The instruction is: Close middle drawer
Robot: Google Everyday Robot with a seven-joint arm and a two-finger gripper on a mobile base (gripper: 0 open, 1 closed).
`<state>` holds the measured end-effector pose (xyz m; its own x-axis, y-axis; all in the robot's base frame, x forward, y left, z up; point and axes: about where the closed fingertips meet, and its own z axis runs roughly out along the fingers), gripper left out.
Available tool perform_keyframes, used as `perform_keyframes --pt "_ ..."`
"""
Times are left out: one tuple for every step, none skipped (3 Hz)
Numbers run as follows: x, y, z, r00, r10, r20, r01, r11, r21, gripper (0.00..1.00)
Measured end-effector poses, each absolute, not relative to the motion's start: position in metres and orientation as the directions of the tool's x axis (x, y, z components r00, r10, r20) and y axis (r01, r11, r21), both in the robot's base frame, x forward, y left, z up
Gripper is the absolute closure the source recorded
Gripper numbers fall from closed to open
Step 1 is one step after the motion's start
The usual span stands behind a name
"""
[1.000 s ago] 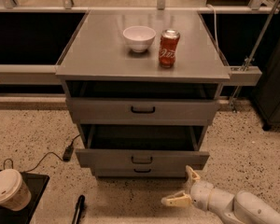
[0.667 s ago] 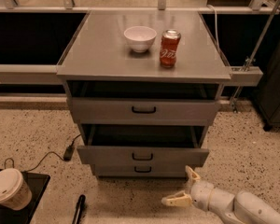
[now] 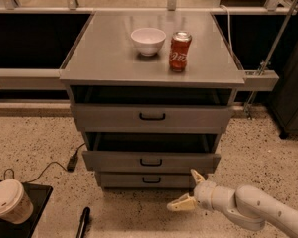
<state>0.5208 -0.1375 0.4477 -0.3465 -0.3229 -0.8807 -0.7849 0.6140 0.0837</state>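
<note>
The grey cabinet has three drawers. The middle drawer [image 3: 151, 160] is pulled out a little, with a dark gap above its front and a small dark bar handle at its centre. The top drawer [image 3: 151, 117] above it also stands slightly out. The lowest drawer [image 3: 150, 180] sits further in. My gripper [image 3: 186, 189] is low at the lower right, in front of the lowest drawer's right end, just below the middle drawer's right corner. Its two pale fingers are spread open and hold nothing. The white arm runs off to the lower right.
A white bowl [image 3: 148, 40] and a red soda can [image 3: 180, 51] stand on the cabinet top [image 3: 104, 58]. A lidded paper cup [image 3: 9, 201] on a black tray sits at the lower left. A black cable and plug [image 3: 72, 161] lie on the speckled floor.
The view has not shifted; the cabinet sits in the same place. My gripper has moved a little by the lowest drawer. The middle drawer has moved in a little.
</note>
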Motion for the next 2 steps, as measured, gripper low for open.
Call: perform_keyframes --pt "0.522 -0.136 0.447 -0.35 -0.324 -0.879 -0.787 0.611 0.088 0.0" --pt "0.55 -0.14 0.434 -0.377 -0.335 -0.863 -0.774 0.626 0.095 0.0"
